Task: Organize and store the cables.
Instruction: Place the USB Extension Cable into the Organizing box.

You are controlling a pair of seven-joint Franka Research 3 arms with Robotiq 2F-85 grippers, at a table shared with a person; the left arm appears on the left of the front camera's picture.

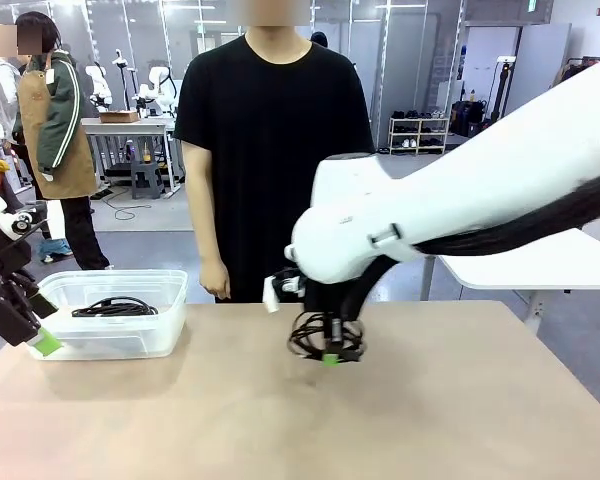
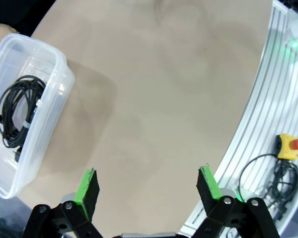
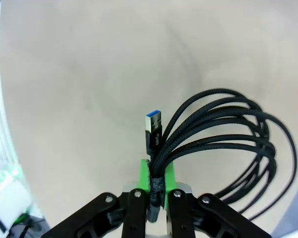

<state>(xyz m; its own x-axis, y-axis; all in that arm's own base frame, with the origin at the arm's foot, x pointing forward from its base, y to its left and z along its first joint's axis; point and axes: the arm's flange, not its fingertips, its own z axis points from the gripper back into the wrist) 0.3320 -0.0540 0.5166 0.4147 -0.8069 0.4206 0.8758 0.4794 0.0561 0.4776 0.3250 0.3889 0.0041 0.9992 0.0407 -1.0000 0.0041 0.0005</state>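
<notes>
My right gripper [image 1: 331, 357] hangs over the middle of the table, shut on a coiled black cable [image 1: 318, 338] that dangles just above the surface. In the right wrist view the green pads [image 3: 145, 174] pinch the cable [image 3: 223, 134] near its blue USB plug [image 3: 154, 120], the loops fanning out to the right. A second coiled cable [image 1: 114, 307] lies in the clear plastic box [image 1: 170, 330] at the table's left; the left wrist view shows this cable [image 2: 17, 114] inside the box [image 2: 49, 119]. My left gripper [image 2: 148, 187] is open beside the box, its green pad [image 1: 46, 344] at the front left corner.
A person in a black shirt [image 1: 270, 130] stands at the far edge, one hand [image 1: 215, 278] hanging near the table. An emergency stop button [image 2: 290, 146] and loose wires sit on the metal rail beyond the table edge.
</notes>
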